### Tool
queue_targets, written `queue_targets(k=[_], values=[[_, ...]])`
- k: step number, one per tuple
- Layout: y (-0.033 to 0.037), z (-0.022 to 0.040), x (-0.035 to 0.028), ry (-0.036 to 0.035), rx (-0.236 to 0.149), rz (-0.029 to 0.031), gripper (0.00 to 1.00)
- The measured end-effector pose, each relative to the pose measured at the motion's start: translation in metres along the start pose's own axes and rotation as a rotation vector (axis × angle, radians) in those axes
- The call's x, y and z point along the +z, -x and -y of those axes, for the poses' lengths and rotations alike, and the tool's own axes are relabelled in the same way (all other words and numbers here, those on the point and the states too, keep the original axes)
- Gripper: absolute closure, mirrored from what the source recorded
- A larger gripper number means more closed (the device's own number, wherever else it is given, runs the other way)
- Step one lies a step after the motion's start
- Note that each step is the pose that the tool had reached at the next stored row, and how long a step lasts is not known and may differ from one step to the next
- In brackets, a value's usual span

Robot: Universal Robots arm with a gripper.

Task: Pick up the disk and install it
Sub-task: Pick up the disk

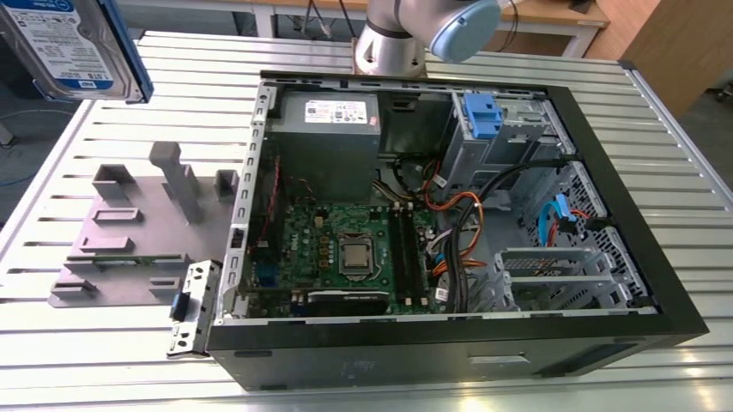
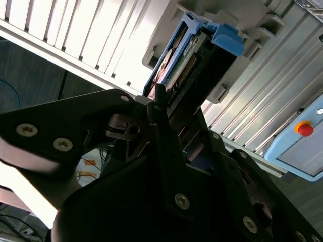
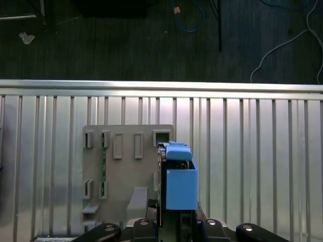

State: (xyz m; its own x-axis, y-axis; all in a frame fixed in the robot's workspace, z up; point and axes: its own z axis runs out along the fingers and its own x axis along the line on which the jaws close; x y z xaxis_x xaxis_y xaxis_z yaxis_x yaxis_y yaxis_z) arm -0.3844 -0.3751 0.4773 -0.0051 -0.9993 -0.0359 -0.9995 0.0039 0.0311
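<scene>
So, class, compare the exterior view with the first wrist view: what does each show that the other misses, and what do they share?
The exterior view offers the open computer case, its motherboard and grey power supply, and the disk with its labelled face. The first wrist view offers instead the hand gripping the disk, seen edge-on, with the grey fixture from above. Both show the disk in its blue carrier, held off the slatted table, and that fixture.
</scene>
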Motion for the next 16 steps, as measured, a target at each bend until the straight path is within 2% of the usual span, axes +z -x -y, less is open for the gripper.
queue_targets(k=[4,16], values=[[0.0001,0.0089,-0.0003,0.0001,0.000,0.0000,0.65],[0.0002,0.0407,-0.0013,0.0001,0.000,0.0000,0.65]])
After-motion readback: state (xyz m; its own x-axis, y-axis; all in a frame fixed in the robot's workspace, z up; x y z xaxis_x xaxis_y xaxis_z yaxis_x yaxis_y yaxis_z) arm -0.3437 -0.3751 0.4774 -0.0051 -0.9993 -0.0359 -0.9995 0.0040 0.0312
